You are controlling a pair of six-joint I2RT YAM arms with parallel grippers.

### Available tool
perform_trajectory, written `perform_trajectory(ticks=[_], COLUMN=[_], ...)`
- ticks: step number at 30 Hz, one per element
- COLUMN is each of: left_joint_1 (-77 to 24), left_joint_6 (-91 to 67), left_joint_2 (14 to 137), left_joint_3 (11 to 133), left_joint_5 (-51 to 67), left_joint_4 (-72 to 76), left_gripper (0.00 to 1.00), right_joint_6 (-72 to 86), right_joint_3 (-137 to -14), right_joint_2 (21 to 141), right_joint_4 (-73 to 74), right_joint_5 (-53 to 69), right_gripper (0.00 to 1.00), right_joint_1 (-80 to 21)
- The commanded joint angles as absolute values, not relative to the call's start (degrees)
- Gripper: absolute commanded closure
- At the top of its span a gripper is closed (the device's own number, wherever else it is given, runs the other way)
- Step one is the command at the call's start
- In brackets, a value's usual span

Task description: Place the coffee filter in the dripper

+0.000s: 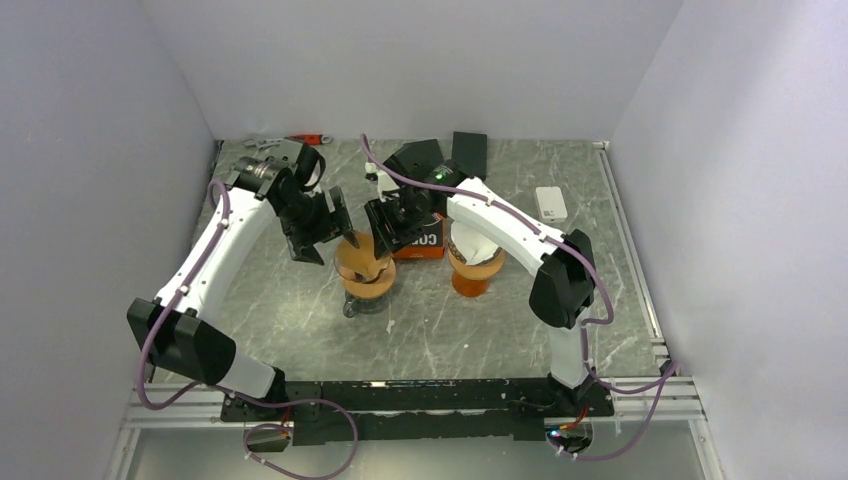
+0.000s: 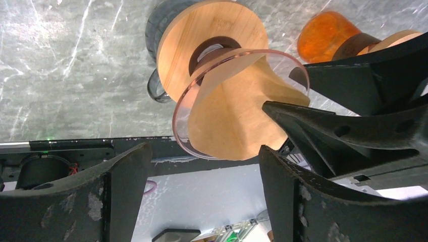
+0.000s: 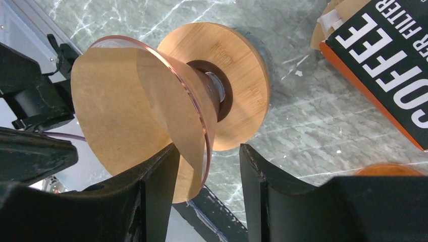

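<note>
**Item: coffee filter (image 2: 237,121), brown paper cone.** It sits inside the clear dripper (image 2: 282,65), its wall lying against the dripper's inner side and one edge standing a little proud of the rim.

**Support.** The dripper rests on a round wooden collar (image 2: 181,45) over a glass vessel (image 1: 365,298), near the middle of the table (image 2: 65,65).

**Right end effector (image 3: 208,148).** Its jaws are partly spread and straddle the rim, one finger inside the cone and one outside. No pinch on paper or rim is visible.

**Left end effector (image 2: 204,156).** It is spread wide just beside the dripper, with nothing in its jaws.

**Nearby.** A filter box (image 3: 388,65) lies just behind the dripper. A second, orange dripper (image 1: 473,262) stands to the right (it carries a white filter and plays no part here).

**Progress.** Placement looks essentially done. What seems left is settling the proud edge, if needed, and drawing both arms clear without nudging the cone.
</note>
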State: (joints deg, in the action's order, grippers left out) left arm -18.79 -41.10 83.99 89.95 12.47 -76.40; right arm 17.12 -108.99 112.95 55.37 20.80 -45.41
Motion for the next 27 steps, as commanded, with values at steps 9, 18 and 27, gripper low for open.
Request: perform_trajectory(ticks=[9,18,27], left_joint_1=[-18.72,-18.72,-18.72], left_joint_6=[-41.62,-41.77,-39.88], left_joint_2=[84.17,85.88,87.19], left_joint_3=[80.83,79.30,77.46], left_joint_5=[17.28,17.34,16.09], left_joint_4=[-69.93,-67.84,-67.47], left_gripper=[0.22,0.36,0.65], right_joint_6=[20.04,19.68,18.75], right_joint_3=[-104.89,-105.84,-107.92], right_joint_2=[112.59,114.60,116.04], right_joint_4=[48.88,49.60,52.38], right_joint_5=[26.77,26.64,24.51], right_gripper=[0.43,0.44,0.51], right_joint_1=[-44.12,-44.09,-44.12])
